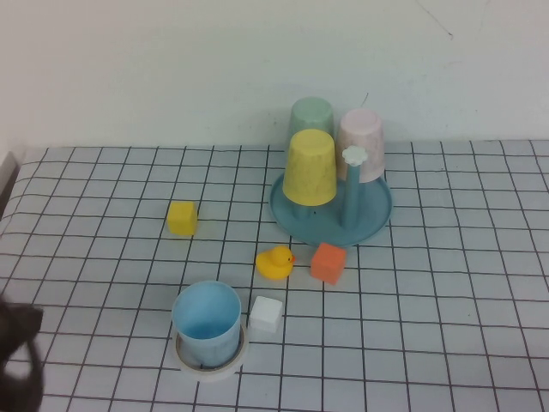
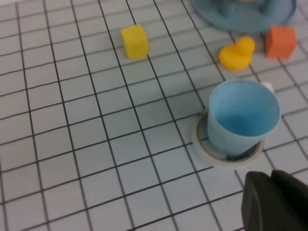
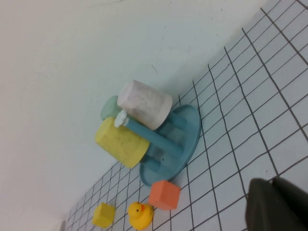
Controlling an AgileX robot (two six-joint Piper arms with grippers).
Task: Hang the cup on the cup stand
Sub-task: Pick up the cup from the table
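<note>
The light blue cup (image 1: 207,319) stands upright, mouth up, on a white ring (image 1: 212,364) at the front left of the checked table. It also shows in the left wrist view (image 2: 243,118). The teal cup stand (image 1: 375,215) is at the back centre, and its free peg carries the white flower knob (image 1: 353,155). Yellow (image 1: 310,167), green (image 1: 311,114) and pale pink (image 1: 360,143) cups hang upside down on it. My left gripper (image 2: 270,174) is shut and empty, high above the table, well to the left of the cup; it shows dark at the high view's lower left (image 1: 19,343). My right gripper (image 3: 272,180) is shut and empty, away from the stand (image 3: 190,134).
A yellow block (image 1: 182,217), a yellow rubber duck (image 1: 274,262), an orange block (image 1: 328,262) and a white block (image 1: 266,314) lie between the cup and the stand. A white wall rises behind the table.
</note>
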